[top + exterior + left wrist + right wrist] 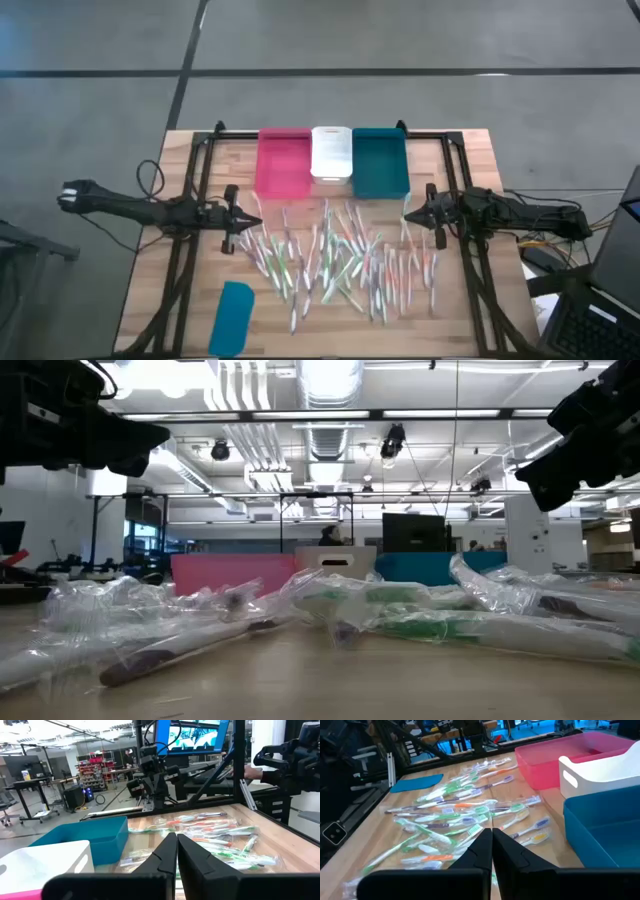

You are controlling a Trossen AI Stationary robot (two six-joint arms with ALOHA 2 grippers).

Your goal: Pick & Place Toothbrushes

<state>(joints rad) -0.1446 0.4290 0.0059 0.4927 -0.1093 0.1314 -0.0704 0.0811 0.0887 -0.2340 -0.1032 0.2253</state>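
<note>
Several wrapped toothbrushes (340, 262) with purple, green and orange accents lie flat, scattered across the middle of the wooden table, also seen in the right wrist view as toothbrushes (455, 815). My left gripper (258, 222) hovers shut above the pile's left edge, holding nothing. My right gripper (406, 218) hovers shut above the pile's right edge, also with nothing in it. In their own views the left gripper (176, 840) and right gripper (491, 836) show fingers pressed together.
Three bins stand side by side at the far edge: pink (283, 163), white (330, 152) and teal (379, 163). A flat teal lid (232, 316) lies near the front left. A dark frame (196, 180) borders the table's sides.
</note>
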